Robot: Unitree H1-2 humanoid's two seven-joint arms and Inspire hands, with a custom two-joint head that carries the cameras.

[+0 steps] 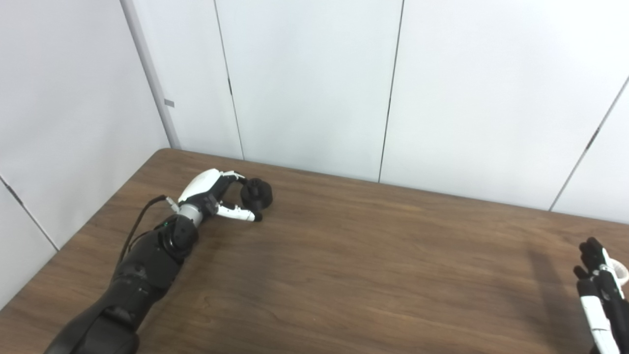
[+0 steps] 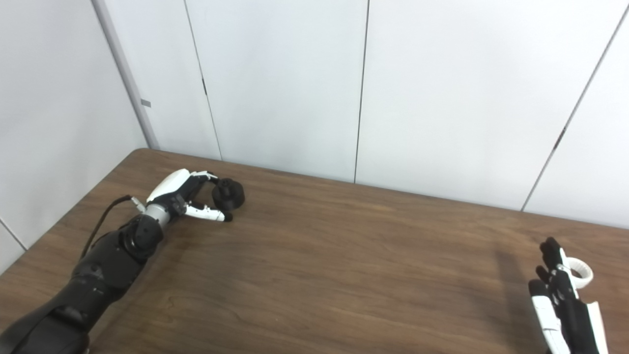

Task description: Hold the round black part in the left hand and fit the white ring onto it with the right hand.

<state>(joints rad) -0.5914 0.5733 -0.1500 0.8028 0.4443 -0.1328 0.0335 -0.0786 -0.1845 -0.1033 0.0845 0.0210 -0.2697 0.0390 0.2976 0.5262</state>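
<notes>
two hands are over a brown wooden table [image 1: 344, 255] that stands against pale wall panels [image 1: 304, 78]. the left hand [image 1: 216, 194] reaches to the far left part of the tabletop, its arm coming up from the bottom left corner. its fingers [image 1: 231, 178] curl over the far side of the round black part [image 1: 256, 192] and its thumb [image 1: 240, 213] lies along the near side, so the hand brackets the part on both sides. the part seems to sit on the table surface; whether the hand is truly gripping it or only cupped against it i cannot tell. the right hand [image 2: 565, 300] shows at the bottom right edge, fingers pointing away from the robot and held close together. the white ring [image 2: 580, 275] is right at its fingertips, on the side nearest the right edge, touching or overlapping them in both views. whether that hand grips the ring or the ring lies on the table just beside it cannot be told from these pictures. the ring and the black part are well apart, at opposite sides of the table, with bare wood between them.
</notes>
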